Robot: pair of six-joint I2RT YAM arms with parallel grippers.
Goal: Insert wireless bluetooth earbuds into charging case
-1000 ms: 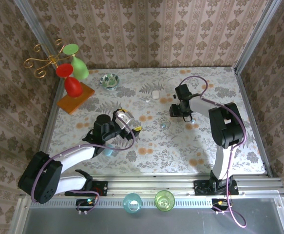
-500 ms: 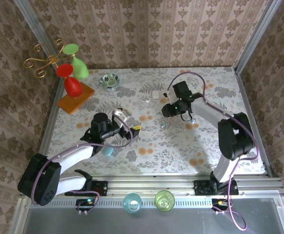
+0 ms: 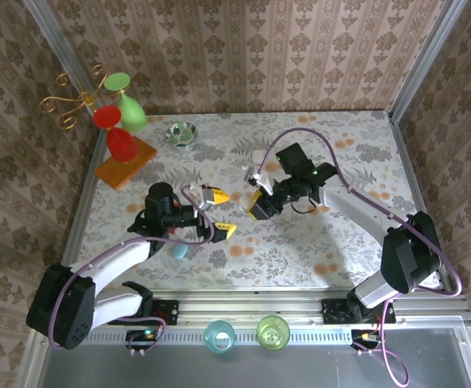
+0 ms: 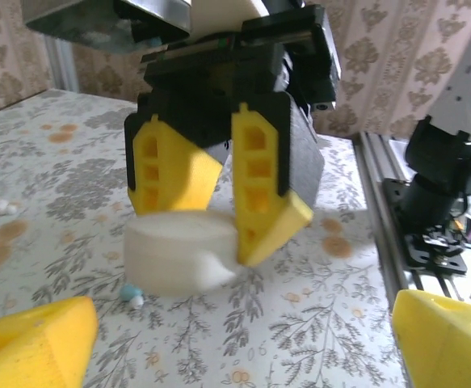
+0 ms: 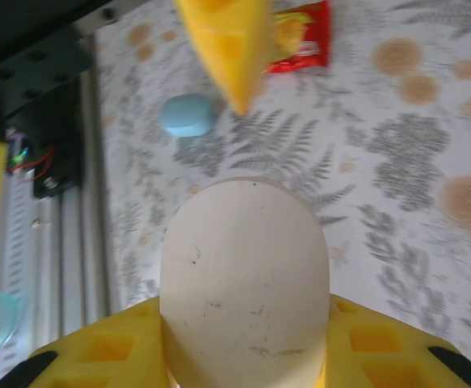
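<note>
My right gripper [image 3: 259, 204] is shut on a white oval charging case [image 5: 245, 275], which it holds well above the table's middle. The left wrist view shows that case [image 4: 182, 250] side-on between the right gripper's yellow fingers [image 4: 263, 194]. My left gripper [image 3: 220, 212] stands open a little to the left and faces the case, with nothing between its fingertips [image 4: 33, 335]. One tiny bluish-white earbud [image 4: 132, 295] lies on the cloth beside the held case. Further pale bits [image 4: 7, 208] lie farther off.
A blue case [image 3: 178, 249] lies under the left arm, near a red packet [image 5: 300, 36]. A green glass bowl [image 3: 182, 133] and a stand with red and green glasses [image 3: 118, 133] sit at the back left. Two cups [image 3: 219, 334] stand on the front rail.
The right gripper has carried the white case leftward, from the right of the table to the middle. The left gripper has turned to face it, still open.
</note>
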